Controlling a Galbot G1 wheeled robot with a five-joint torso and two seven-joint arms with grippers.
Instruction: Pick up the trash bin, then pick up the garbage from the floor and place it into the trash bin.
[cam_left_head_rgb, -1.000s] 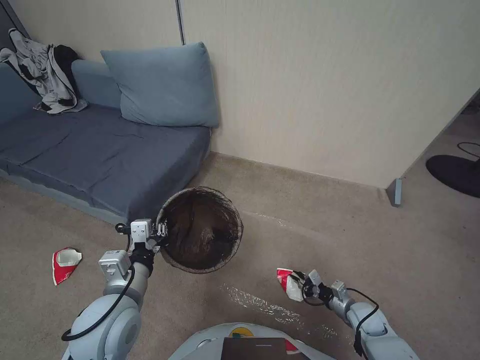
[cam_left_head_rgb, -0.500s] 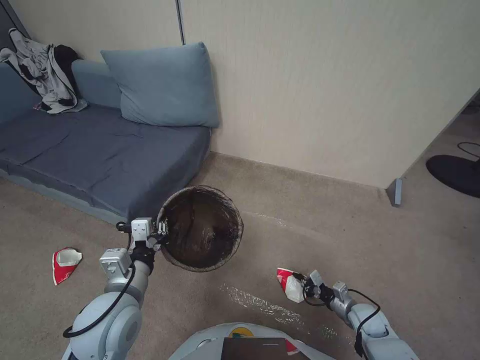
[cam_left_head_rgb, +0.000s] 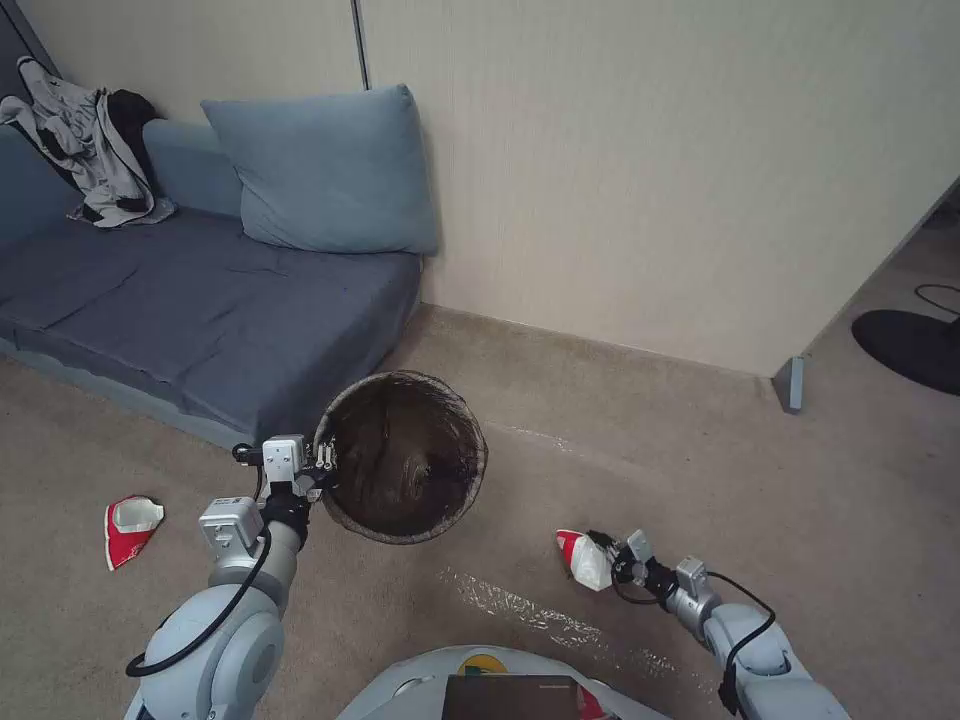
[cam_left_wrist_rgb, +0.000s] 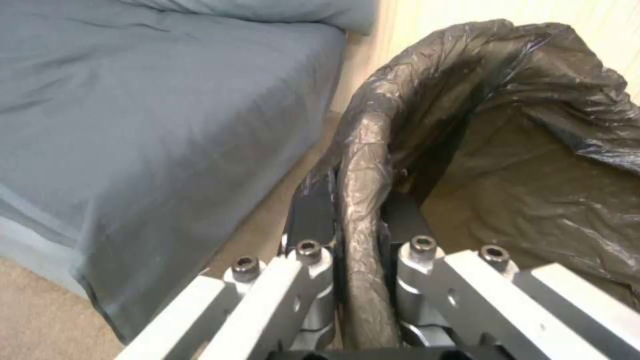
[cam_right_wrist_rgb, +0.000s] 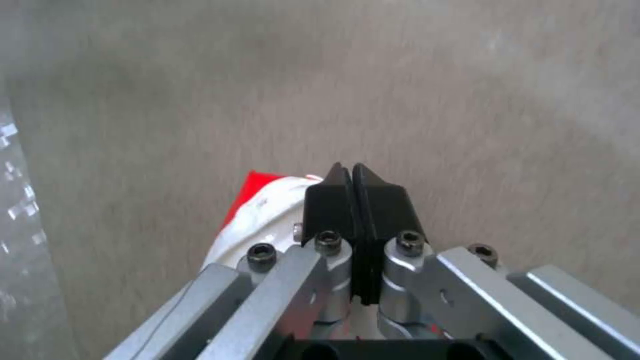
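The trash bin (cam_left_head_rgb: 478, 470), round with a dark bag liner (cam_left_wrist_rgb: 533, 165), hangs off the carpet beside the sofa corner. My left gripper (cam_left_head_rgb: 325, 466) is shut on its near rim, one finger (cam_left_wrist_rgb: 313, 210) outside and one inside the liner (cam_left_wrist_rgb: 357, 200). Low at the right, my right gripper (cam_left_head_rgb: 607, 548) is shut on a crushed red-and-white paper cup (cam_left_head_rgb: 583, 558), a piece of the garbage. The cup (cam_right_wrist_rgb: 260, 210) sticks out beside the closed fingers (cam_right_wrist_rgb: 351, 172). A second crushed red-and-white cup (cam_left_head_rgb: 128, 525) lies on the carpet at the left.
A blue sofa (cam_left_head_rgb: 200, 310) with a cushion (cam_left_head_rgb: 325, 170) and a heap of clothes (cam_left_head_rgb: 90, 150) stands at the left. A beige wall (cam_left_head_rgb: 650, 180) runs behind. A shiny tape strip (cam_left_head_rgb: 520, 605) lies on the carpet. Open carpet stretches to the right.
My right gripper has risen slightly with the crushed cup in it. The left arm and the bin have hardly moved.
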